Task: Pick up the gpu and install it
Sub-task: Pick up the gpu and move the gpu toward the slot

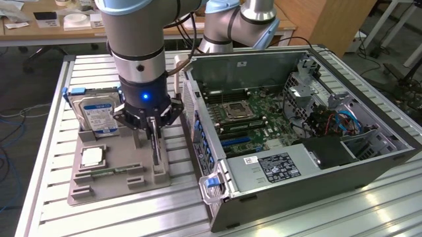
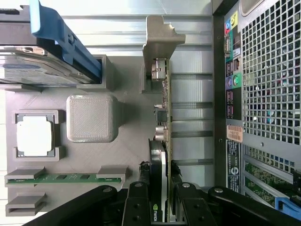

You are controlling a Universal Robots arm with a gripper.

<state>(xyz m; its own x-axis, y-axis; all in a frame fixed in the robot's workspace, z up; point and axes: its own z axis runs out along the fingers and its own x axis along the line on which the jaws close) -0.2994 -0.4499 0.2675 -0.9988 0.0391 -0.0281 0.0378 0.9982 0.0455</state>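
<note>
Bright, even overhead room light. Glare patches on the ribbed aluminium surface [image 1: 386, 200] in front of the open black-and-silver computer case [image 1: 369, 160]. Surface left of the grey tray is washed out white in the wrist view. Soft shadows on the grey plastic tray [image 1: 112, 185] beside the case. Black pincer [image 2: 161, 193], clamped on the thin dark-faced gpu card [image 2: 165, 94], reads dim.

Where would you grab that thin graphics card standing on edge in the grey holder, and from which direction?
Its upper long edge, from straight above, pinching the two flat faces. The gpu stands upright on edge in the grey holder, with the computer case close beside one face, so the top looks like the freest approach.
</note>
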